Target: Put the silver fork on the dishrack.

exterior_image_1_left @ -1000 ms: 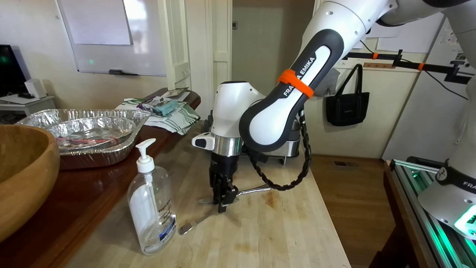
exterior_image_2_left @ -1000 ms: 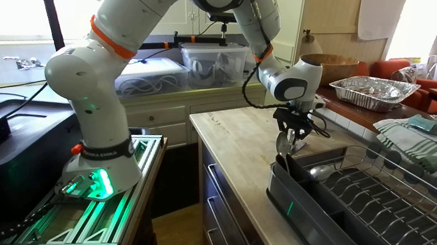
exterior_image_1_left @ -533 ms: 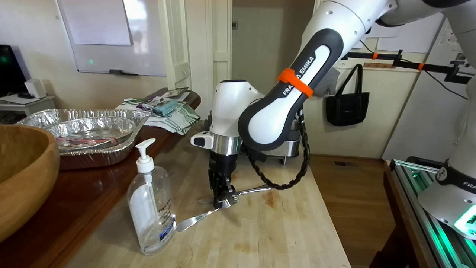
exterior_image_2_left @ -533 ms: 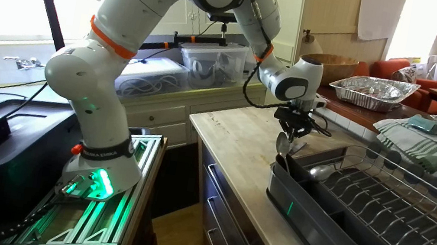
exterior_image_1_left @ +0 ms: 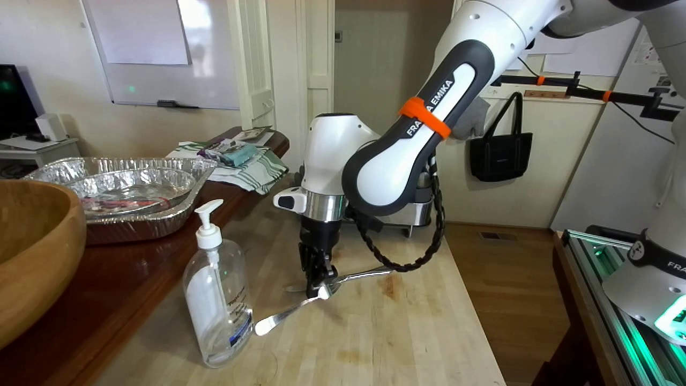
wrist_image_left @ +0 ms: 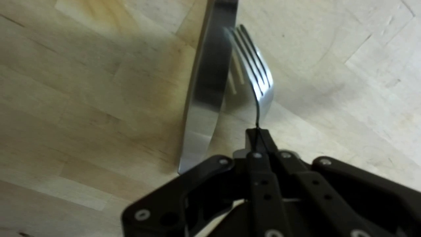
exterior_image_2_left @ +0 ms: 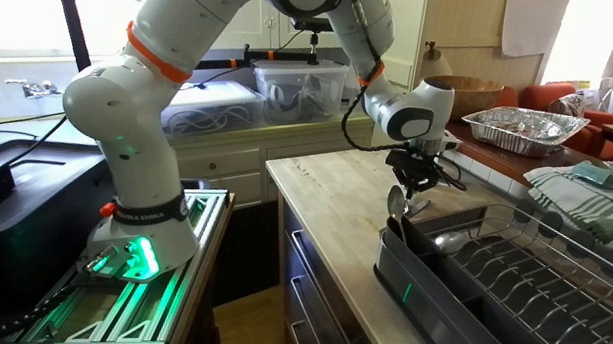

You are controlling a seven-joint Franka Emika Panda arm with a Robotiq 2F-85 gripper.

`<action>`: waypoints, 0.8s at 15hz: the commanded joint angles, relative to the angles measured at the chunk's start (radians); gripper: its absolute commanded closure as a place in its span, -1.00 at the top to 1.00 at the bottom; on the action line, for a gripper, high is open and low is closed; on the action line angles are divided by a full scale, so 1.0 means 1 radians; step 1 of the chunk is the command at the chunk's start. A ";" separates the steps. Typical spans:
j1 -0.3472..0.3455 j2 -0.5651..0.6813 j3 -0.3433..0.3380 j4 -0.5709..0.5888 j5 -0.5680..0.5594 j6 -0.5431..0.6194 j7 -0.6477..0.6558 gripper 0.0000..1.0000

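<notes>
The silver fork (wrist_image_left: pixel 260 72) shows in the wrist view with its tines away from me, and its neck runs edge-on into the tips of my gripper (wrist_image_left: pixel 258 133), which is shut on it. In an exterior view, the fork's handle (exterior_image_1_left: pixel 276 320) slants low toward the soap bottle, with my gripper (exterior_image_1_left: pixel 316 292) at the head end. Whether the whole fork is clear of the counter I cannot tell. The dishrack (exterior_image_2_left: pixel 427 302), grey with a wire rack and a utensil caddy, stands close to my gripper (exterior_image_2_left: pixel 412 194).
A flat knife-like utensil (wrist_image_left: pixel 207 85) lies on the counter beside and partly under the tines. A spoon (exterior_image_2_left: pixel 397 202) stands in the caddy and another spoon (exterior_image_2_left: pixel 451 242) lies in the rack. The soap pump bottle (exterior_image_1_left: pixel 220 305) stands by the fork's handle end.
The jaws have closed on the fork. Its head has turned onto its side and its handle end has shifted slightly toward the soap bottle. The gripper has shifted a little.
</notes>
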 commanded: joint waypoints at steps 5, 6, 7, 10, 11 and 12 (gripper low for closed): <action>0.000 0.052 -0.002 0.045 -0.045 -0.041 0.024 0.06; 0.000 0.057 -0.002 0.048 -0.047 -0.042 0.024 0.24; 0.001 0.059 -0.002 0.051 -0.049 -0.045 0.025 0.31; 0.008 0.061 -0.005 0.056 -0.056 -0.053 0.028 -0.24; 0.009 0.062 -0.006 0.057 -0.058 -0.055 0.027 -0.25; 0.009 0.062 -0.008 0.060 -0.063 -0.055 0.028 -0.38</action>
